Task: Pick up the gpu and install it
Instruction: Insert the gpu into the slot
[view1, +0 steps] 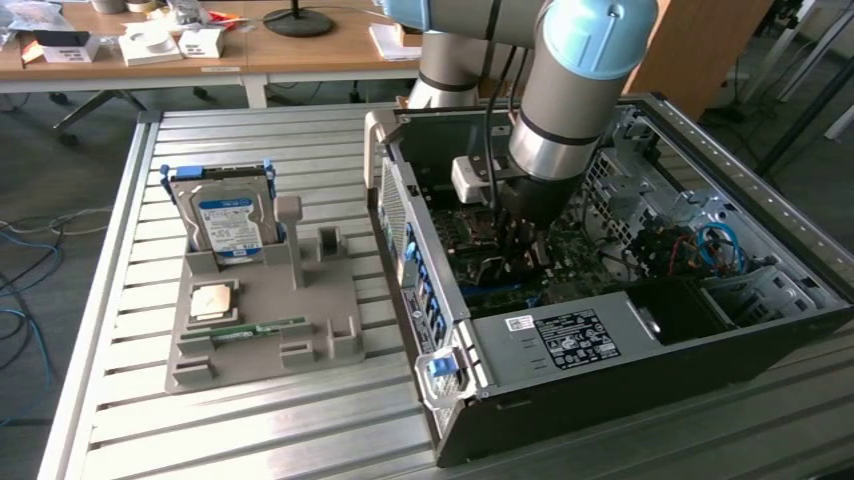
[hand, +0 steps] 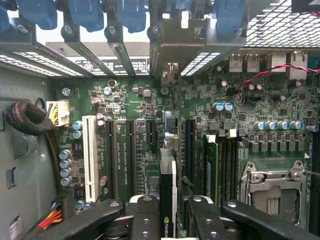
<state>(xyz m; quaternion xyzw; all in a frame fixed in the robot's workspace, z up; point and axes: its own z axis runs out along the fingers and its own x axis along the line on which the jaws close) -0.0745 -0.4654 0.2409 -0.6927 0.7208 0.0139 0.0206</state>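
I have the arm reaching down into the open computer case (view1: 561, 400), which sits on the slatted table (view1: 267, 430) toward the exterior view's right. The gripper (view1: 514, 240) is low inside the case, just above the motherboard (hand: 135, 100).

In the wrist view the gpu (hand: 167, 185) stands edge-on between the two black fingers (hand: 145, 217) – the jaws are clamped on it, one finger on each flat face. The card hangs over the row of long dark expansion slots in the middle of the board. A white slot (hand: 90, 157) lies on one side of it, and the memory slots and the bare CPU socket (hand: 272, 192) lie on the other. Its far end points at the row of metal slot covers in the case's rear wall. I cannot tell whether its lower edge touches a slot or hovers above it.

Well apart from the case, on the exterior view's left, the grey tray (view1: 320, 330) holds the hard drive (view1: 227, 225) upright at its far end – and a green memory stick (view1: 254, 329) lies flat near its near edge.
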